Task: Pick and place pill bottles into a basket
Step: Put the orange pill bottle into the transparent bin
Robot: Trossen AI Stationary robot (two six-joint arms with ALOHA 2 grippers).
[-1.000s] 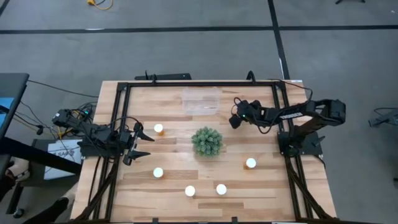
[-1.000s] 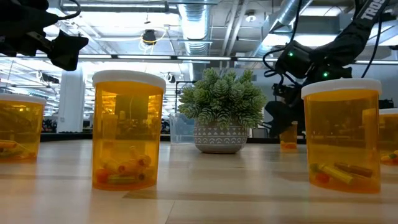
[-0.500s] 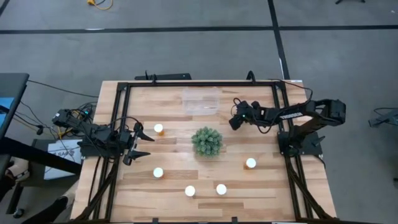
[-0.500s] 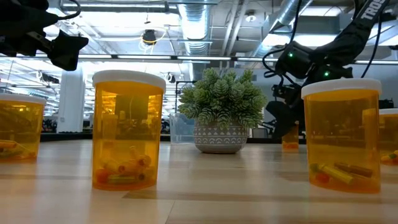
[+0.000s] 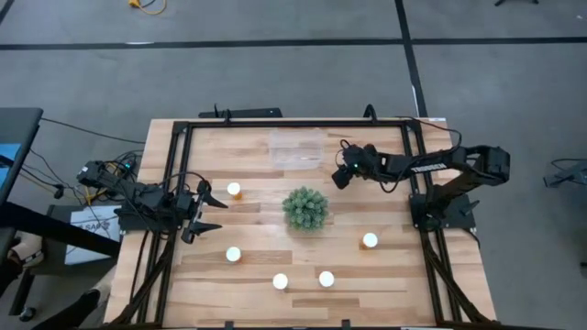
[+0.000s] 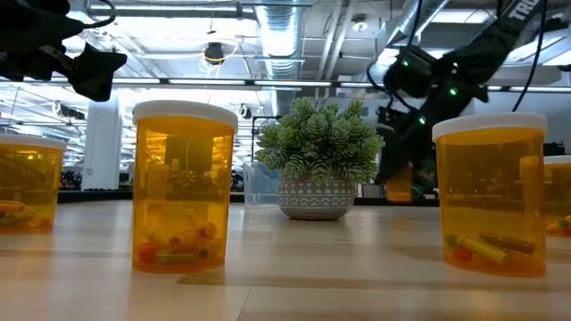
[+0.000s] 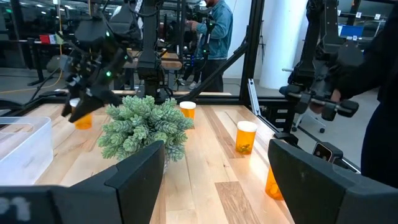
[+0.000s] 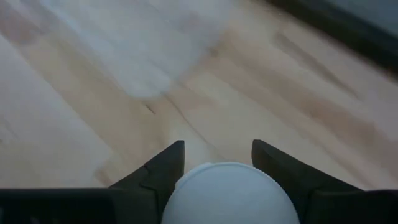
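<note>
Currently five bottles point(image 5: 234, 190) stand on the table point(image 5: 385, 275); a sixth sits clamped in the right gripper point(image 5: 341, 177) near the basket point(image 5: 295, 149). Left gripper point(image 5: 209, 212) spread wide, empty.

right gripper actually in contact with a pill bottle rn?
Touching. The right wrist view shows the right gripper with the white cap of a pill bottle wedged between both fingers; the left wrist view shows that bottle carried above the table.
</note>
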